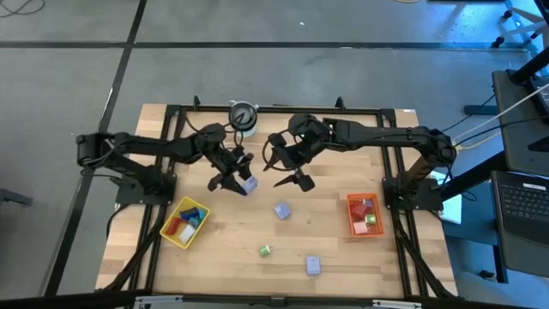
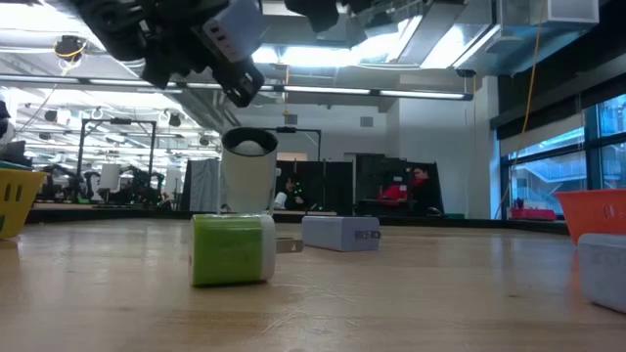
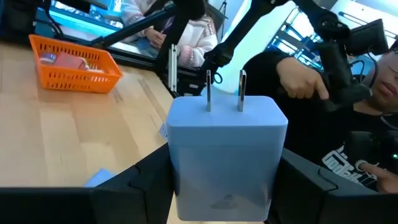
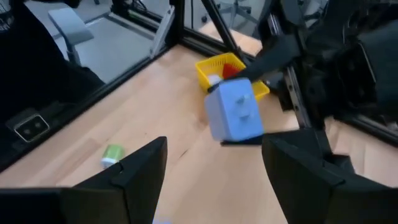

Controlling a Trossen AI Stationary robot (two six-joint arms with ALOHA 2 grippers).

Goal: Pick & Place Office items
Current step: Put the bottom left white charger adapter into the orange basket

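Observation:
My left gripper is shut on a lavender-blue plug adapter with two metal prongs, above the table's middle. My right gripper hangs open just right of it, touching nothing; in its wrist view the adapter floats ahead of it. Loose on the wood lie a lavender block, a green block and another lavender block. A lavender block stands nearest in the low view. My left gripper pinches the adapter's body by its two opposite side faces, one finger on each side. The prongs point away from the wrist. The adapter is lifted clear of the table.
A yellow tray holding several small items sits near the table's left side, and an orange-red tray with items sits at the right. A round grey-white cylinder stands at the far edge. A person sits beyond the table.

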